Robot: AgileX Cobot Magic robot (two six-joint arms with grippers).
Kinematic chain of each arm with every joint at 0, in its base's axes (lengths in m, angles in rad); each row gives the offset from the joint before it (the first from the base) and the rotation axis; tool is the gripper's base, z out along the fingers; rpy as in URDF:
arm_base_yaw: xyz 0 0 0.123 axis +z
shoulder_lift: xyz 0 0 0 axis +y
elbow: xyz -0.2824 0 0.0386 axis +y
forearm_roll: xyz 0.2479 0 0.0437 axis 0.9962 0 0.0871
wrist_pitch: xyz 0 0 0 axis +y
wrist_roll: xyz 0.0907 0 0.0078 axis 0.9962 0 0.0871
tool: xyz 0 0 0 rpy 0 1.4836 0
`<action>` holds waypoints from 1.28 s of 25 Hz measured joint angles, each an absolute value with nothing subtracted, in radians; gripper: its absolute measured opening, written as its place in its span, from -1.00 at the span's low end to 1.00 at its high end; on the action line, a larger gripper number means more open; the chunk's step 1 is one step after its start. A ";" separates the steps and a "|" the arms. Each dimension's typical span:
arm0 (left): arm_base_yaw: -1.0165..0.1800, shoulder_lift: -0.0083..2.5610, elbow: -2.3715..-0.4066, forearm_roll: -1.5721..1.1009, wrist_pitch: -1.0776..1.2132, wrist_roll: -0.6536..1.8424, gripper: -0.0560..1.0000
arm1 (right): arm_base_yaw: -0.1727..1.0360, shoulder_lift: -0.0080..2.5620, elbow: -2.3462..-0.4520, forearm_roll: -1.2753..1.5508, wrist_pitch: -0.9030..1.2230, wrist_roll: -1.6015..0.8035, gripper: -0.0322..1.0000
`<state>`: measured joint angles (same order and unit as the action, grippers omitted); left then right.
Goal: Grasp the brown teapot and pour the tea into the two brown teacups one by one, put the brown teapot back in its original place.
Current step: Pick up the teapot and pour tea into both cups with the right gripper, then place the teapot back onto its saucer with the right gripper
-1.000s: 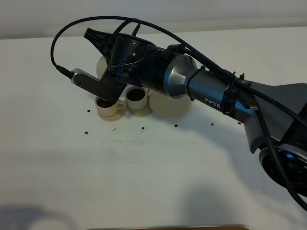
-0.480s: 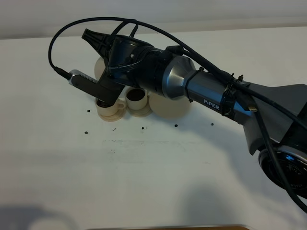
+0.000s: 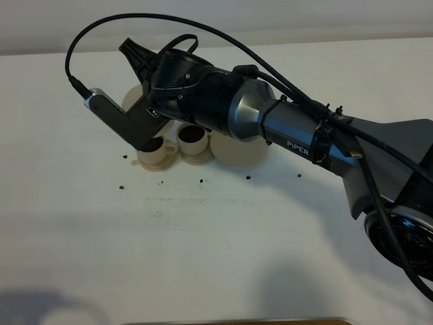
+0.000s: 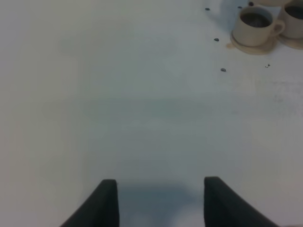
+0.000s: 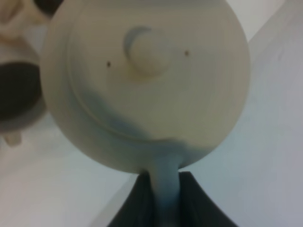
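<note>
The brown teapot point(image 5: 147, 80) fills the right wrist view, and my right gripper point(image 5: 165, 189) is shut on its loop handle. In the high view the right gripper point(image 3: 135, 57) reaches across to the back left. Only a beige patch of the teapot point(image 3: 137, 95) shows behind the arm, above and behind the left teacup. The two brown teacups point(image 3: 155, 147) point(image 3: 193, 137) stand side by side on small saucers, both dark inside. The wide saucer point(image 3: 240, 154), the original place, lies bare just right of them. My left gripper point(image 4: 161, 203) hangs open over bare table, well away from the cups point(image 4: 255, 26).
Small dark specks point(image 3: 201, 181) are scattered on the white table point(image 3: 203, 257) around and in front of the cups. The right arm point(image 3: 304, 139) stretches diagonally over the back right part. A brown edge point(image 3: 237, 321) shows at the table's front.
The right wrist has rolled back and risen a little, lifting its camera bracket off the left teacup, which now shows more. The cups and the left gripper have not moved.
</note>
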<state>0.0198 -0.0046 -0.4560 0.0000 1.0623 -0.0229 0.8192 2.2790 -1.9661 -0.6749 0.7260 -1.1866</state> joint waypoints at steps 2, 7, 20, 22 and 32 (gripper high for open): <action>0.020 -0.005 -0.456 0.000 1.062 -0.023 0.01 | 0.819 2.279 -1.966 -0.663 0.726 -1.140 -0.78; 0.020 -0.005 -0.456 0.000 1.062 -0.023 0.01 | 0.811 2.279 -1.966 -0.598 0.727 -0.992 -0.78; 0.020 -0.005 -0.456 0.000 1.062 -0.023 0.01 | 0.785 2.167 -1.966 -0.250 0.864 -0.385 -0.78; 0.020 -0.005 -0.456 0.000 1.062 -0.023 0.01 | 0.785 2.147 -1.966 -0.184 0.934 -0.325 -0.78; 0.020 -0.005 -0.456 0.000 1.062 -0.023 0.01 | 0.791 2.117 -1.876 0.061 1.102 -0.233 -0.78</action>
<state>0.0198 -0.0046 -0.4560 0.0000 1.0623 -0.0229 0.7914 2.1171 -1.8761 0.0611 1.1023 -0.2330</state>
